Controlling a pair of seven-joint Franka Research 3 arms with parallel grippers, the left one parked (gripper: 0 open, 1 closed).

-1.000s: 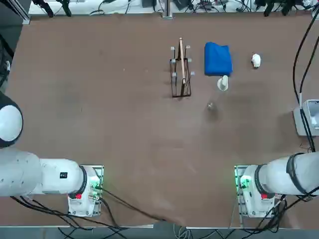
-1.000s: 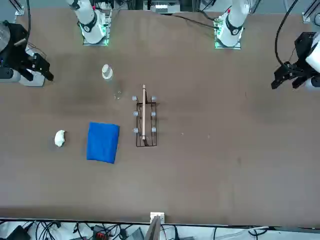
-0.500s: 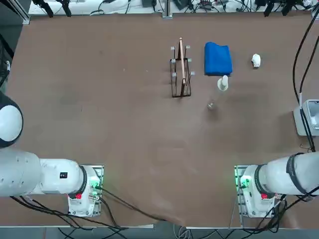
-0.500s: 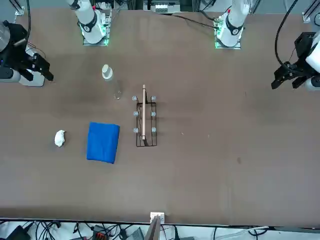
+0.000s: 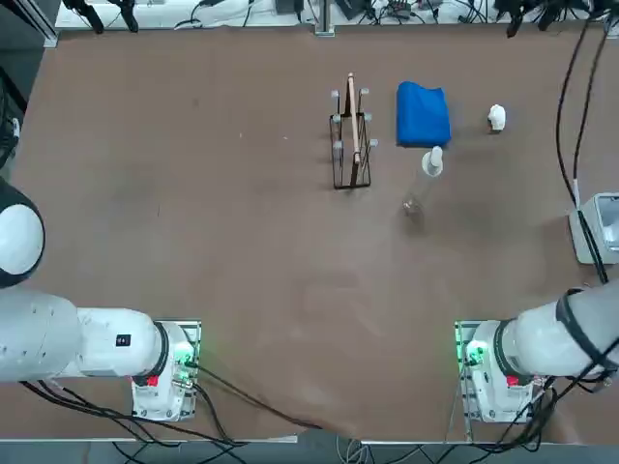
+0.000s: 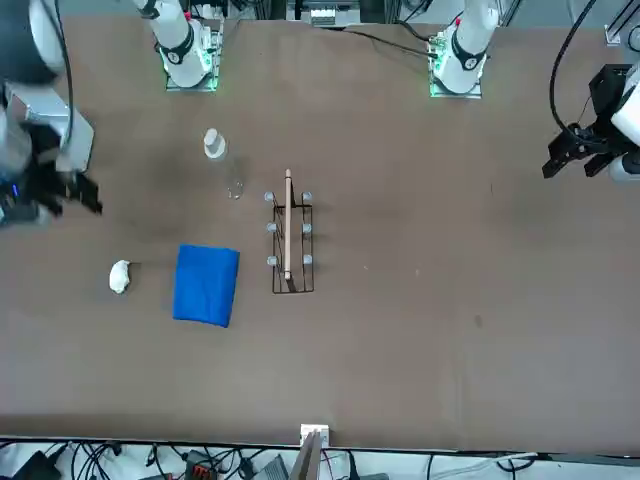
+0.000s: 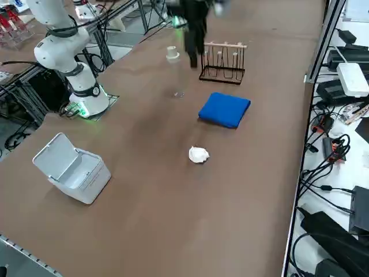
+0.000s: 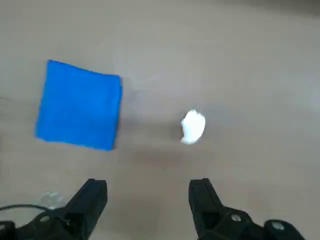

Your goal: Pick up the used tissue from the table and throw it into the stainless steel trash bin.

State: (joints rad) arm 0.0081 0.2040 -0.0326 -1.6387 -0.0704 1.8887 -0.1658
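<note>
Your right claw [image 8: 148, 192] has swung off its park spot by the stainless steel trash bin [image 7: 72, 169] and now hangs over the surface [image 5: 242, 242], fingers spread and empty. The used tissue [image 8: 192, 127] lies untouched on the far right, just right of the blue cloth [image 8: 78, 104]. The reach has started; the descent and pinch remain.

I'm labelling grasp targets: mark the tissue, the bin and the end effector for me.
tissue [image 7: 198, 154], right side view, middle of the crumpled wad
bin [image 7: 86, 179], right side view, front wall of the body
end effector [image 8: 149, 192], right wrist view, midway between its open fingertips
</note>
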